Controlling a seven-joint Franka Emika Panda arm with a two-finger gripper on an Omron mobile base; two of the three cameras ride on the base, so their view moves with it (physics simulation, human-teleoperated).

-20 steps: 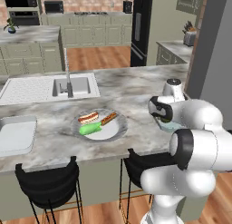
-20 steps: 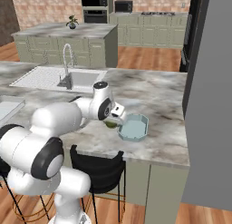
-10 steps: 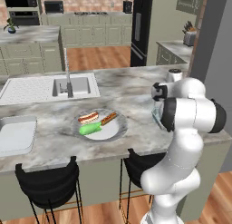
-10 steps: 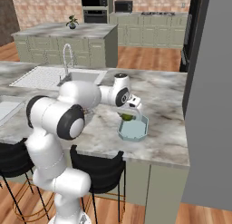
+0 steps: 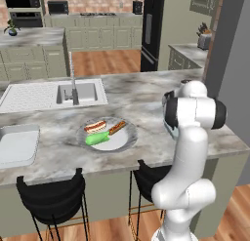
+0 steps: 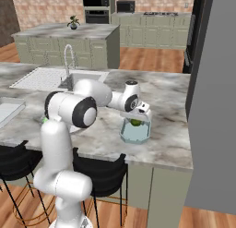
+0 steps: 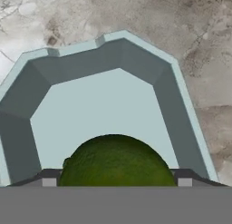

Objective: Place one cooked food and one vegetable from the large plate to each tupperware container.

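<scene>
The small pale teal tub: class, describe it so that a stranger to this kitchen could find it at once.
Start at the long marbled grey counter and follow it away from the steel sink toward the dark wall. Near that end stands the small pale teal tub, shallow with cut corners, under the robot's tool. Unlike the round pale plate, it has a dark green roundish vegetable over it.

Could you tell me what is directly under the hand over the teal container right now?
A dark green round vegetable sits between the hand's fingers, above the teal container's bare floor. The vegetable hides the floor beneath it.
</scene>
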